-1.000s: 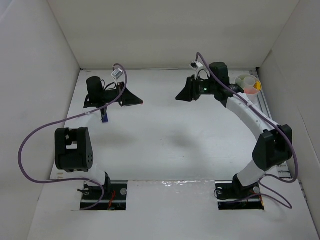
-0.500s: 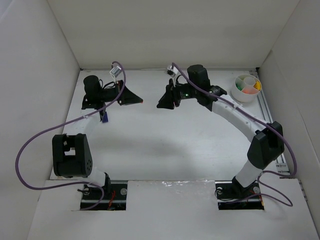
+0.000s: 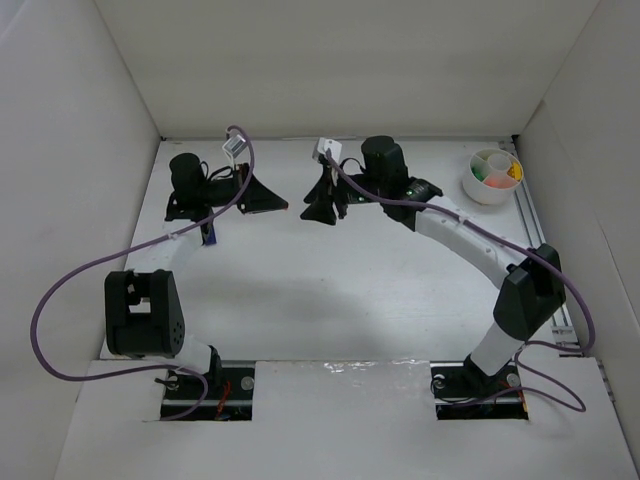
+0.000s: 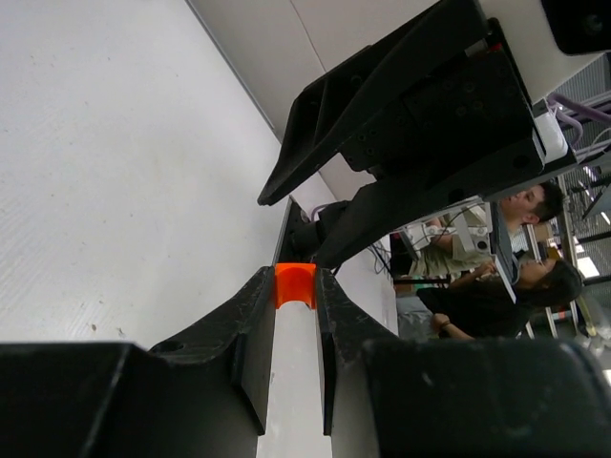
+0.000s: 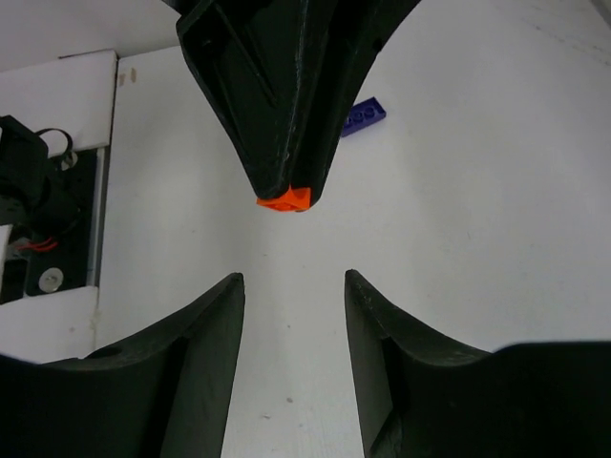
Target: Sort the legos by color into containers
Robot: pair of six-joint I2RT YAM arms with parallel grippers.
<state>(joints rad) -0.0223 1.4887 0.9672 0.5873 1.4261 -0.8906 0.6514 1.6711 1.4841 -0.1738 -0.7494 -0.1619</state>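
Orange lego (image 4: 295,284) pinched at the tips of the left end effector (image 3: 280,205), upper middle of the overhead view.
The left fingers are clamped on that brick, pointing right over the white counter (image 3: 330,290). Facing them tip to tip, close but not touching, the right end effector (image 5: 292,279) has its fingers apart with nothing between them. A dark blue lego (image 5: 364,115) lies flat on the counter, in the left part of the overhead view. The white divided cup (image 3: 492,175) sits at upper right, well apart, with orange, green and yellow pieces inside.
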